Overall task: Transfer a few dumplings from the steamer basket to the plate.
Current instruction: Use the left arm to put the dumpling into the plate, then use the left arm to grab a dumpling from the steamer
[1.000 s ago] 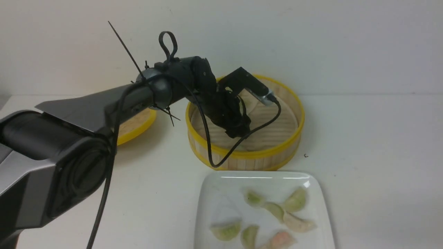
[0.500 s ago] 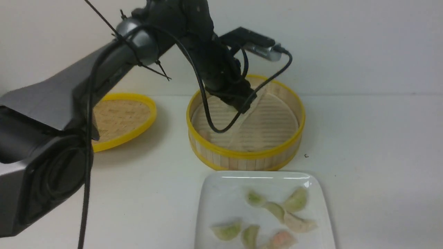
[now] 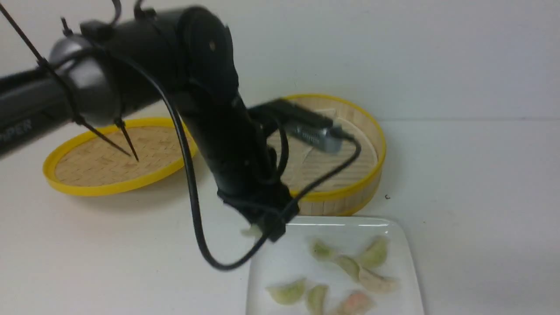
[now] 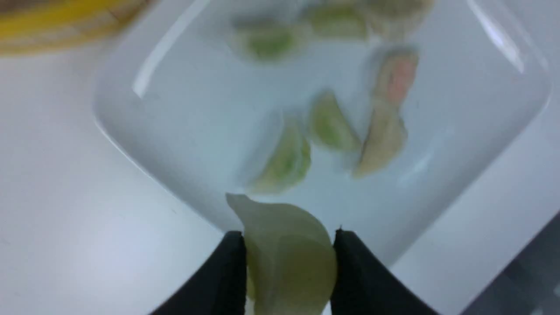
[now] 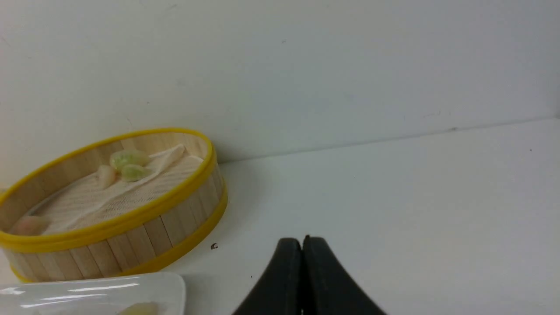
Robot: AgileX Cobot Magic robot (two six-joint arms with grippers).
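The left wrist view shows the left gripper pinching a dumpling near the plate's edge; the front view mostly hides it. The right gripper is closed, bare table beyond.

A plain pale wall stands behind a white tabletop, meeting it along a straight line.

The front camera looks forward and down, sharing the plate with both wrist cameras, the left closer.
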